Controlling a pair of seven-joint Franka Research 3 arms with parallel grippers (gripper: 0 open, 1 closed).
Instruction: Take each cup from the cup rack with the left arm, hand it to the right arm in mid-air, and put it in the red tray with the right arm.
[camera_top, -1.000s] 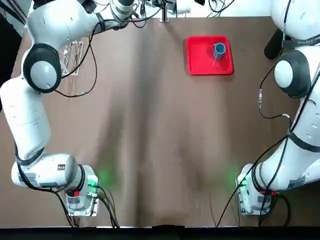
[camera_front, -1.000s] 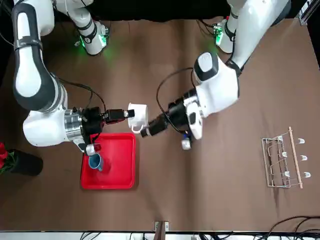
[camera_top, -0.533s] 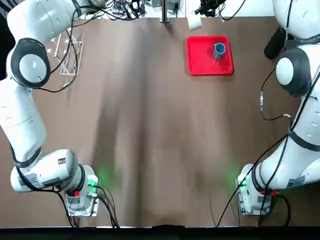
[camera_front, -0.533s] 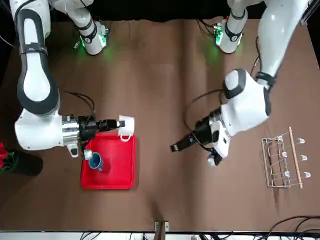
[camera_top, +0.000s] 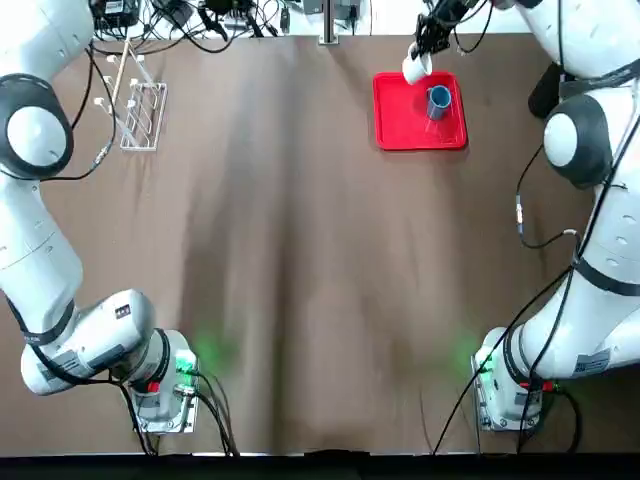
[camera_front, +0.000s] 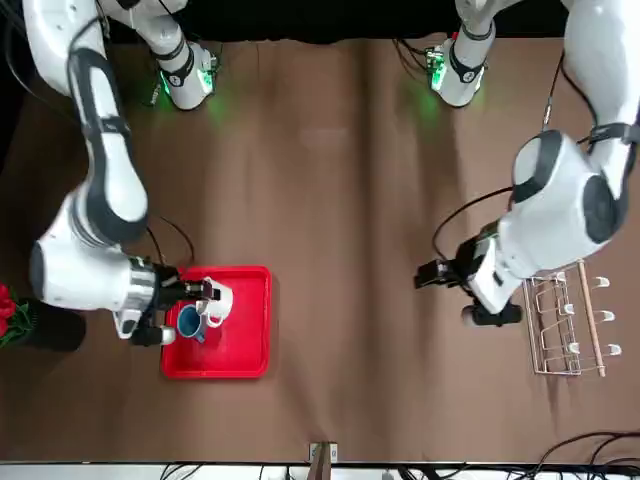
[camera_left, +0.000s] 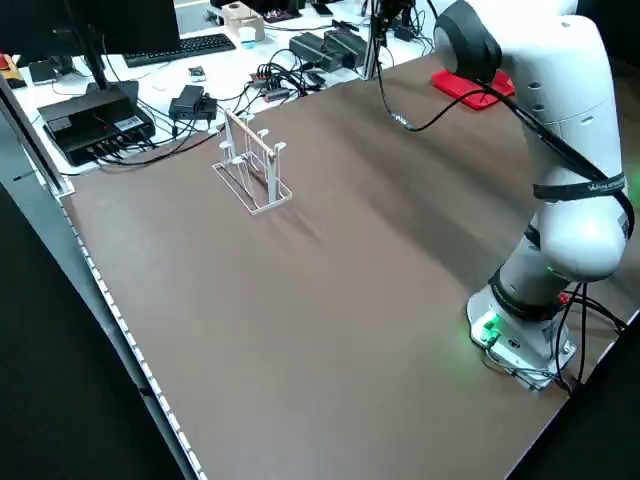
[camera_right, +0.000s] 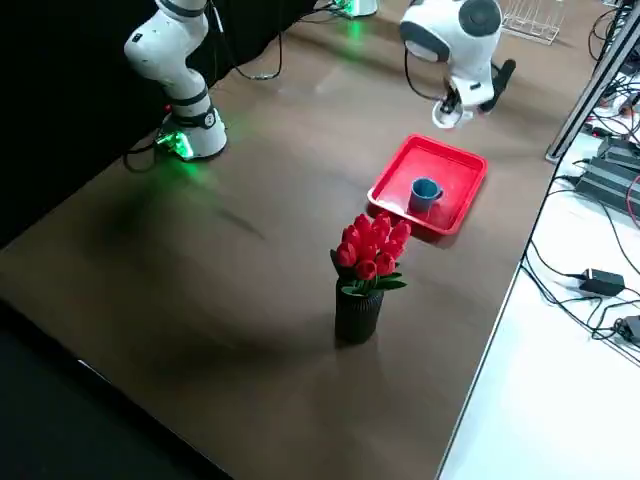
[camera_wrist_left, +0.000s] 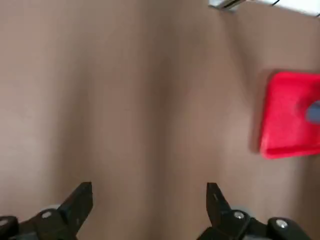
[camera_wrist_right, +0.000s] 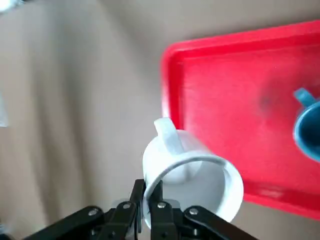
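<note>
The right claw (camera_wrist_right: 148, 186) is closing its 2 fingers on the wall of the white cup (camera_wrist_right: 172, 150), pinching it near the rim, with only that thin wall between the fingertips. It is holding the cup in the air at the far left corner of the red tray (camera_top: 393, 130); in the top view the cup is overlapping that corner, and in the front view it is showing against the tray. The cup's mouth is facing the right wrist camera, and its handle is sticking out from the side, away from the fingers.

The left claw (camera_wrist_left: 150, 187) is hanging over the counter (camera_top: 290, 230), between the tray and the cup rack (camera_top: 142, 115), its 2 fingers standing wide apart and holding nothing.

The light blue cup (camera_top: 439, 102) is standing upright inside the tray, right of its middle, its handle pointing outward from its side.

The cup rack is standing on the counter at the far left, well apart from the tray. The red flowers (camera_right: 372, 245) are rising from a black vase (camera_right: 357, 315), which is standing on the counter to the right of the tray.
</note>
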